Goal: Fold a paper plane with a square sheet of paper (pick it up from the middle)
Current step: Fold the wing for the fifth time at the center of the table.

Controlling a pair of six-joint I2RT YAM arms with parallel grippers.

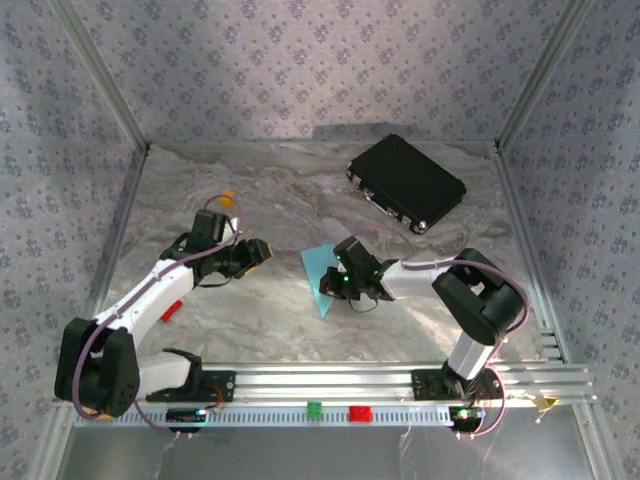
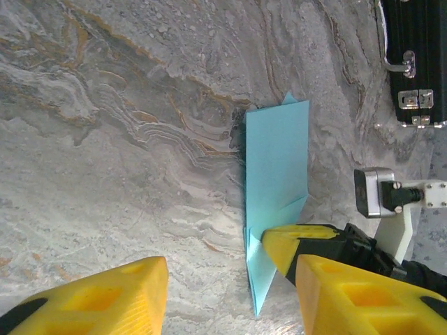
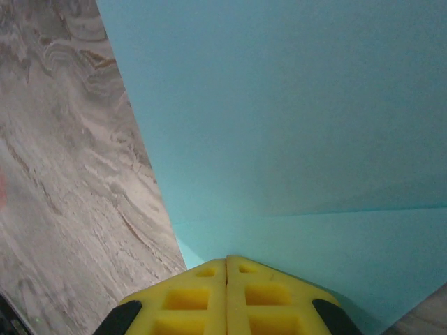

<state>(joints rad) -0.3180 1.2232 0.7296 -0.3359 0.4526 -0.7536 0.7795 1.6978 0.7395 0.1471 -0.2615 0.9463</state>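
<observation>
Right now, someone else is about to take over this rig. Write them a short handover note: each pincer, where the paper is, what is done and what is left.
Left pincer: open, holding nothing, just left of the paper and clear of it.
Right pincer: shut, its tip down on the paper's edge. I cannot tell if a layer is pinched.
Paper: flat on the table, near the middle.
Done: the sheet is folded into a narrow, layered shape with a pointed end.
Left: probably the last creases and wings, since it does not yet look like a finished plane.
</observation>
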